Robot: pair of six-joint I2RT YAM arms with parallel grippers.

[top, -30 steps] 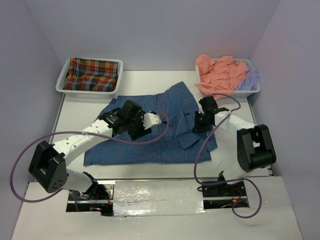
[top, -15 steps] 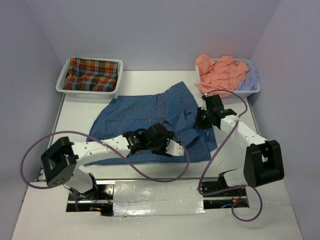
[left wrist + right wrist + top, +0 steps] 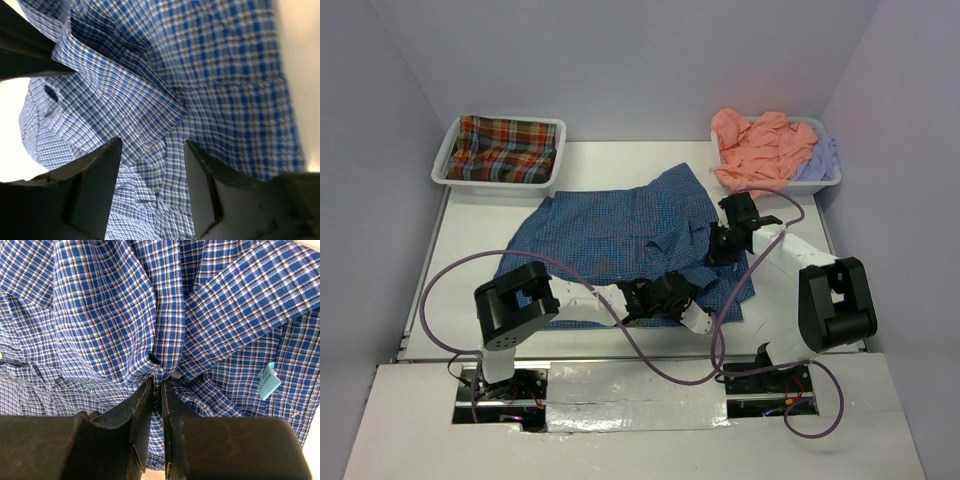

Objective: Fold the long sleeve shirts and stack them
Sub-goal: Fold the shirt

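One overhead, two close wrist views (shared: blue shirt (image 3: 610, 230))

Robot laboratory test cell, plain pale lavender walls (image 3: 620, 60) boxing in a flat white table (image 3: 470, 230); two white-and-black robot arms (image 3: 775, 250) bolted to a silver-taped mounting plate (image 3: 620, 385), white plastic trays (image 3: 490, 183) behind

The blue checked shirt (image 3: 610, 235) is spread on the tabletop (image 3: 475, 235), bunched at its right side. The plaid shirt (image 3: 505, 150) is laid in the left tray (image 3: 447, 162); the salmon shirt (image 3: 760, 145) and the lavender shirt (image 3: 820, 160) are heaped in the right tray (image 3: 825, 185).
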